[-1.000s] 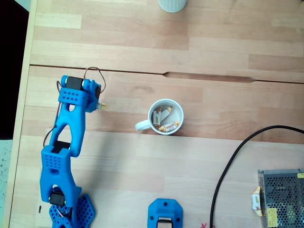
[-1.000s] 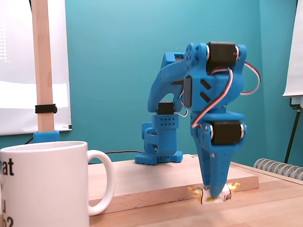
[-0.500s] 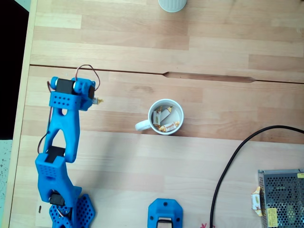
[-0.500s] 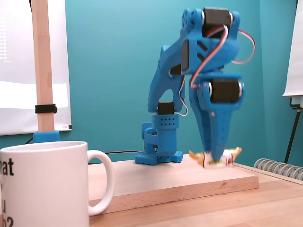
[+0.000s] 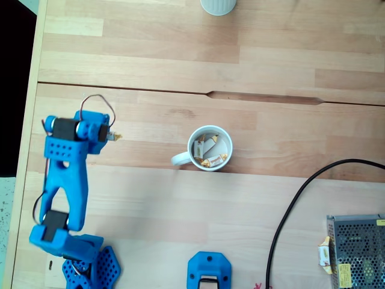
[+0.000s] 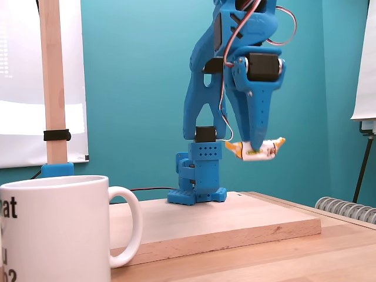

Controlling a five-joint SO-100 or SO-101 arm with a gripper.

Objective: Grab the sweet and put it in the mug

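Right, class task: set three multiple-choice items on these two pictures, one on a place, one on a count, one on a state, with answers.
1. Where is the sweet that the claw holds?
A. in the air above the board
B. lying on the board
C. inside the mug

2. How many sweets lie in the mug?
A. none
B. three
C. nine

3. How is the claw?
A. wide open
B. shut on the sweet
C. resting on the table

Answers: 1 A, clear space shows under it in the side fixed view; 2 B, three wrappers show from above; 3 B, its tips pinch the wrapper.

bare wood lies between the hand (image 6: 254, 150) and mug (image 5: 209, 148).
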